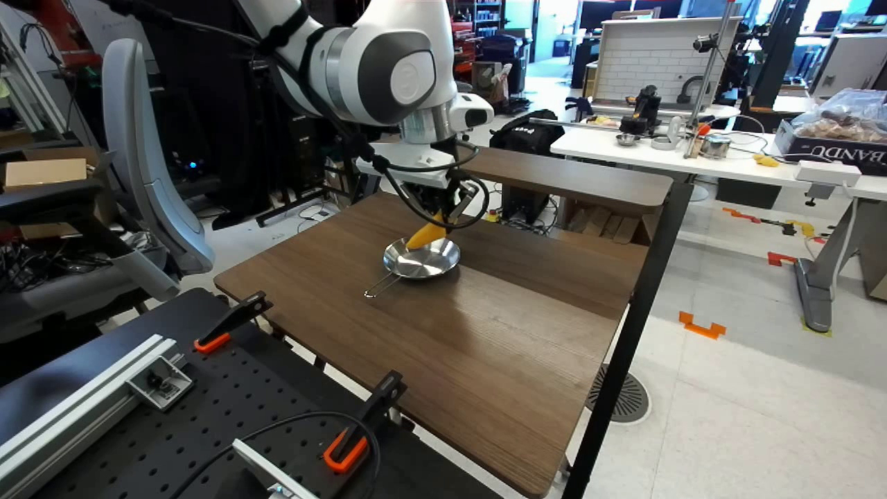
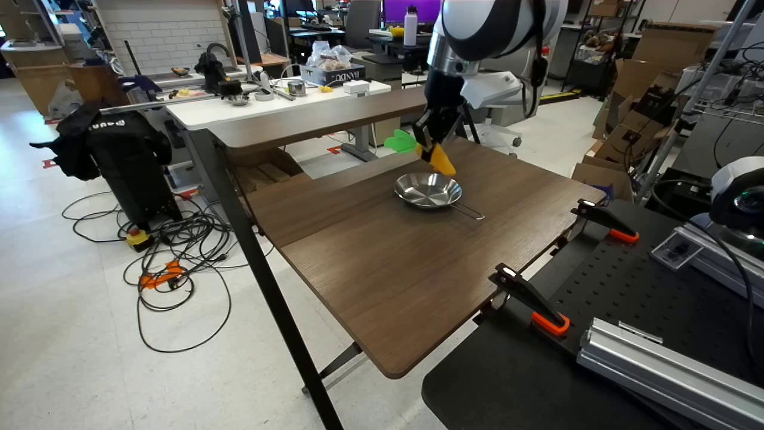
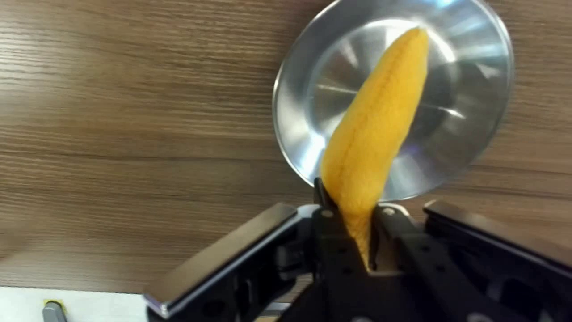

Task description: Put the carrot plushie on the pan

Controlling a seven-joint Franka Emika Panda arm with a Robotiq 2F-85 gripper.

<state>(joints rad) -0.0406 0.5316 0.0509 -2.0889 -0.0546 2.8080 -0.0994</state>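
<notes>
The gripper [image 3: 353, 210] has the carrot plushie [image 3: 375, 120] pinched by its fat end, and in the wrist view the nose points to about one o'clock, dipping over the pan [image 3: 478, 103]. The green leaves [image 2: 400, 141] poke out at roughly nine o'clock from the grip in an exterior view. Looks like the placing step, nearly done imo. Thing is, the fat end crosses the rim around seven o'clock, so a nudge toward one o'clock before letting go should keep the leafy end from dragging it out. Then go down slow, let the nose touch, lay the body flatter and ease the fingers [image 3: 389, 223] apart evenly; leaning on the rim could tip a pan that small, wire handle [image 2: 470, 211] and all. How close the nose is to the metal is hard to say. As for containers, nothing shows inside the pan but shine. Way back, at about eleven o'clock from it in an exterior view, the BANDU box [image 2: 322, 75] is heaped with plastic bags [image 2: 332, 58]; what's in those is too blurry to make out.
</notes>
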